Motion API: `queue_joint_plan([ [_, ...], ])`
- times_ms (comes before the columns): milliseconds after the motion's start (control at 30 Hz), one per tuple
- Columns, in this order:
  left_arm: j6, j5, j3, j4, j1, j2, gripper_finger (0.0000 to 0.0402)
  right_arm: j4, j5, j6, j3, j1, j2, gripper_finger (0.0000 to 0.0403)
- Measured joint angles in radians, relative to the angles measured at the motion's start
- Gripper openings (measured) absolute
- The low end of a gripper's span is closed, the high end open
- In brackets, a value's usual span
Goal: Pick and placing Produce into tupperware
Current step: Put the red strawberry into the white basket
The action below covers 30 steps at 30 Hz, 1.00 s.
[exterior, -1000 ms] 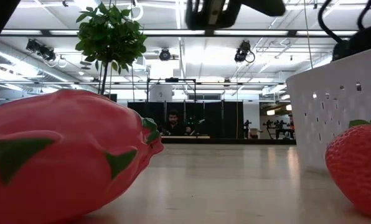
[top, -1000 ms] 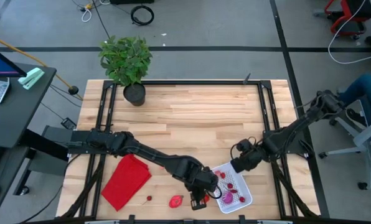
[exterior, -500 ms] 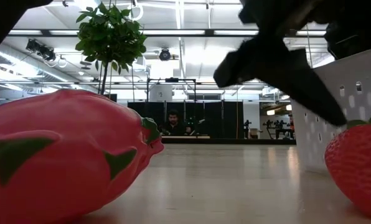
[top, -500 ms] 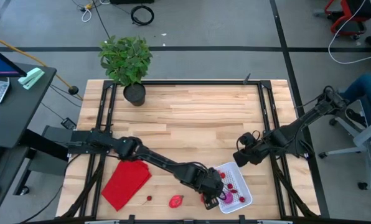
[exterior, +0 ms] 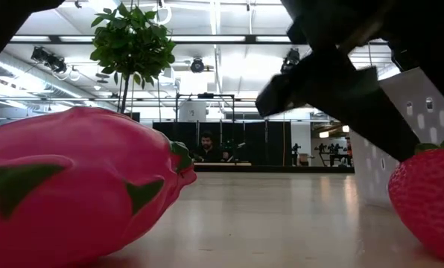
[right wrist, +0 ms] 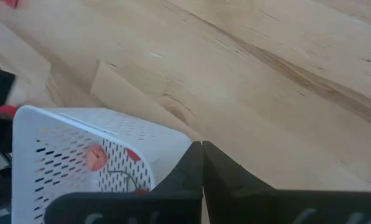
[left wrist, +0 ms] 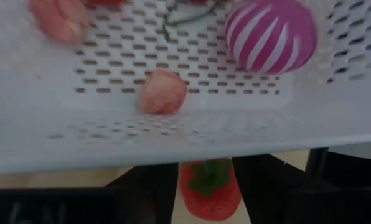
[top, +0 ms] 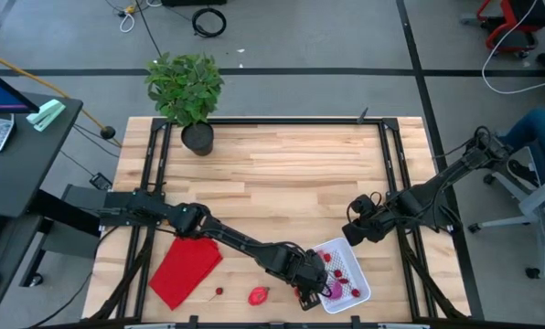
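Observation:
The white perforated tupperware (top: pixel 344 272) stands near the table's near edge, right of the middle. It holds a purple striped ball (left wrist: pixel 269 34) and small pink and red fruits (left wrist: pixel 164 99). A red strawberry (left wrist: pixel 207 186) stands on the table against the tupperware's left wall (left wrist: pixel 173 134). My left gripper (top: pixel 311 289) is low over it, open, one finger on each side. My right gripper (top: pixel 353 232) is shut and hovers by the tupperware's far corner (right wrist: pixel 185 148). A pink dragon fruit (top: pixel 259 295) and a cherry (top: pixel 219 291) lie on the table to the left. My left gripper comes slanting down from the table's left, and its fingers (left wrist: pixel 149 186) stand close on either side of the strawberry, which rests on the table (exterior: pixel 429 205). I cannot tell whether they touch it.
A red folded cloth (top: pixel 186 265) lies on the near left of the table. A potted plant (top: pixel 186 87) stands at the far left corner. Bare wood fills the table's middle and far part. A person sits in the room beyond the table (exterior: pixel 207 145).
My left gripper has moved right toward the tupperware's left wall and down, over the strawberry. My right gripper has drawn back a little from the tupperware, toward the far right. The strawberry and the dragon fruit have stayed in place.

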Motion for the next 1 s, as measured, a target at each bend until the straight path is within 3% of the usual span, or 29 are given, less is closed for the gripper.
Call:
queue_joint_plan([
  [233,-0.006,0.001,-0.002,-0.019,-0.014,0.024,0.0124,-0.005,0.000,-0.004,0.000,0.000,0.000,0.0004],
  [467,0.000,-0.005,0.006,-0.040,-0.007,0.022,0.0018,-0.006,0.000,-0.005,0.000,0.000,0.000,0.0005],
  [533,0.000,-0.003,0.007,-0.044,-0.008,0.019,0.0009,-0.006,0.000,-0.005,0.000,0.000,0.000,0.0005],
  [667,0.018,0.012,0.007,-0.054,-0.008,0.017,0.0038,-0.007,0.001,-0.006,0.000,0.000,0.000,0.0005],
  [767,0.084,0.093,0.007,-0.068,0.001,0.005,0.0070,-0.008,0.000,-0.007,0.000,0.000,0.000,0.0005],
  [1000,0.232,0.168,0.007,-0.215,0.008,-0.064,0.0147,-0.010,0.000,-0.007,0.000,0.000,0.000,0.0005],
])
